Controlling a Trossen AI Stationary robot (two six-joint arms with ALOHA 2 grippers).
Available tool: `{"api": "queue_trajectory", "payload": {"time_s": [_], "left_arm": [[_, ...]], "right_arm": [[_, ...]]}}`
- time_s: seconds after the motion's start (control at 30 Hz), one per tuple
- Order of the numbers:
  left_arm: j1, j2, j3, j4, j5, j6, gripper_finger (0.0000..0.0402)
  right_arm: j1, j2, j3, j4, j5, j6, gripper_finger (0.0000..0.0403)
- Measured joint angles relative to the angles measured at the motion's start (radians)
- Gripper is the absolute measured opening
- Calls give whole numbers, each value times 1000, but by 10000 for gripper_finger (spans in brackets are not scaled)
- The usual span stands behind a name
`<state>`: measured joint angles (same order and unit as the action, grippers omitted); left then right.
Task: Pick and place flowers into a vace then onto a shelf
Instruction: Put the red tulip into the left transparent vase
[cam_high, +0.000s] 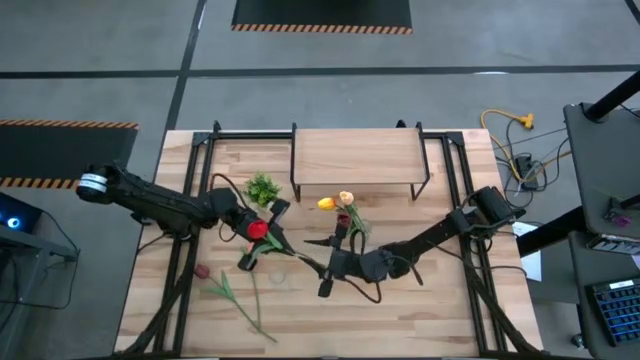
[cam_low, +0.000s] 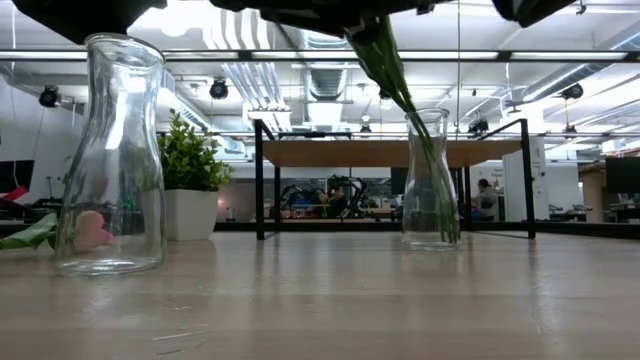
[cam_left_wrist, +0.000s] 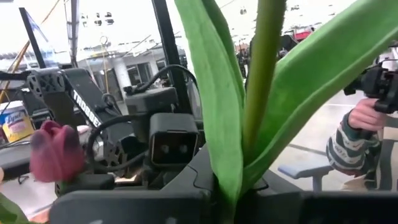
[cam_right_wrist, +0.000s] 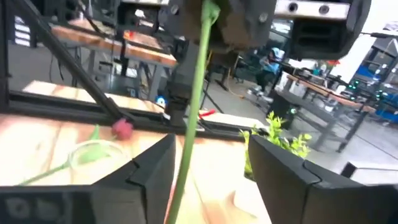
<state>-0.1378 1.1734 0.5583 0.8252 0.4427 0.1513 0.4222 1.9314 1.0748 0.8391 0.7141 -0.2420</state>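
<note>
Left gripper (cam_high: 262, 232) clenched on red tulip (cam_high: 257, 229) stem; right gripper (cam_high: 325, 285) fingers parted around that stem.
Near: empty glass vase (cam_low: 110, 155) with pink tulip (cam_high: 222, 288) lying on table (cam_high: 430, 300) by it; mid: second vase (cam_low: 430, 180) holding stems, yellow and peach heads (cam_high: 337, 201); bushy plant (cam_high: 263, 188) beside; far: shelf (cam_high: 355, 158) at table's back edge, bare.

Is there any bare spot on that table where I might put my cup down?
The near right corner of the table, in front of the right arm, looks bare, as does the shelf top. The middle is crowded: both grippers, a red tulip, a vase and the leafy plant. A pink tulip lies near left.
</note>
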Motion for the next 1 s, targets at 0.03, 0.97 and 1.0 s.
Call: {"api": "queue_trajectory", "payload": {"time_s": [0.03, 0.97, 1.0], "left_arm": [[0, -12, 0, -15, -1, 0, 0], [0, -358, -9, -570, -218, -52, 0], [0, -363, -12, -568, -218, -43, 0]], "right_arm": [[7, -3, 0, -15, 13, 0, 197], [343, -122, -73, -411, -251, 203, 181], [351, -122, -88, -402, -276, 184, 175]]}}
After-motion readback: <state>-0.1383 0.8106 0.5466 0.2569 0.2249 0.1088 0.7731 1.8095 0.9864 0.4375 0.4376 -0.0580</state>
